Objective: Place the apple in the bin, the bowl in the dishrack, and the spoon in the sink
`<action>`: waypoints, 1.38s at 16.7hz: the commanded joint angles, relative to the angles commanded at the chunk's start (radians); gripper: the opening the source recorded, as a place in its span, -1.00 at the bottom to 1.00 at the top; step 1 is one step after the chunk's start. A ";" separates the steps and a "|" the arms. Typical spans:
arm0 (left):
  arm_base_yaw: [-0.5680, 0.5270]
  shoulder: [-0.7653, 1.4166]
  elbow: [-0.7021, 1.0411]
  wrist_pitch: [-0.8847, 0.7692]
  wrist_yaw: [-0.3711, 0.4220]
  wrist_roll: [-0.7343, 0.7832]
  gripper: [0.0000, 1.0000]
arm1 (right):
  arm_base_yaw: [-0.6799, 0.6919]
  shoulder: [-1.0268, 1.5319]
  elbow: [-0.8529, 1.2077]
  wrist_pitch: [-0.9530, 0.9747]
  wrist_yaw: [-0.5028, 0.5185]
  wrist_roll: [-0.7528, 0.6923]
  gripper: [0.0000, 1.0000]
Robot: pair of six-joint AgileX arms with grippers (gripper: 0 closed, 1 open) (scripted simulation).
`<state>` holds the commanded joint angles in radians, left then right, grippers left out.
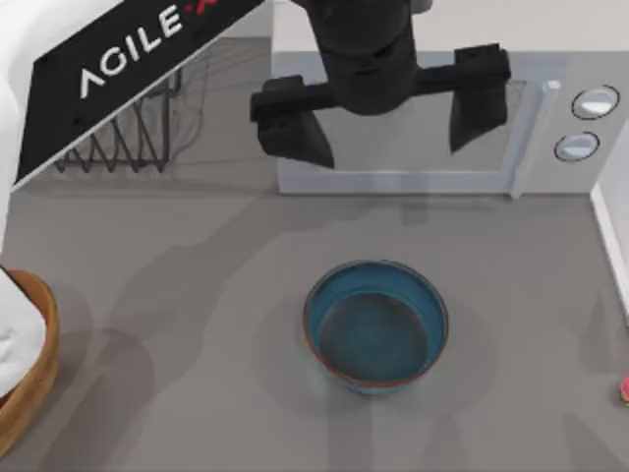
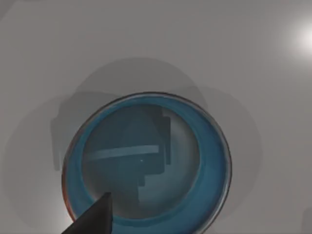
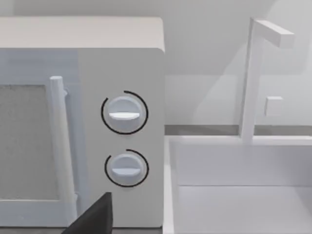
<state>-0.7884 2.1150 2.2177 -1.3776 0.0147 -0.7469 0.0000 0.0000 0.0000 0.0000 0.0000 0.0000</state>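
Observation:
The blue bowl (image 1: 375, 326) stands upright and empty in the middle of the table. High above it my left gripper (image 1: 385, 116) hangs open, jaws wide apart and nothing between them. The left wrist view looks straight down into the bowl (image 2: 146, 161), with one dark fingertip (image 2: 95, 217) at the picture's edge. The bin (image 1: 44, 334) sits at the left edge, partly covered by a white arm part. A pink-red tip of the spoon (image 1: 624, 388) shows at the right edge. The black wire dishrack (image 1: 128, 147) stands at the back left. The apple is out of view. My right gripper (image 3: 92, 217) is parked facing the microwave.
A white microwave (image 1: 423, 147) stands at the back, its two knobs (image 3: 124, 113) close in the right wrist view. The white sink (image 3: 243, 195) with its faucet (image 3: 253, 73) lies to the microwave's right. My left arm's black link (image 1: 138, 54) overhangs the dishrack.

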 joint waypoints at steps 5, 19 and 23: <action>-0.104 0.298 0.310 -0.188 -0.002 -0.100 1.00 | 0.000 0.000 0.000 0.000 0.000 0.000 1.00; -0.160 0.471 0.472 -0.294 -0.007 -0.170 1.00 | 0.000 0.000 0.000 0.000 0.000 0.000 1.00; -0.160 0.442 0.316 -0.157 -0.007 -0.168 1.00 | 0.000 0.000 0.000 0.000 0.000 0.000 1.00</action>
<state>-0.9482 2.5565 2.5335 -1.5347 0.0073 -0.9146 0.0000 0.0000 0.0000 0.0000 0.0000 0.0000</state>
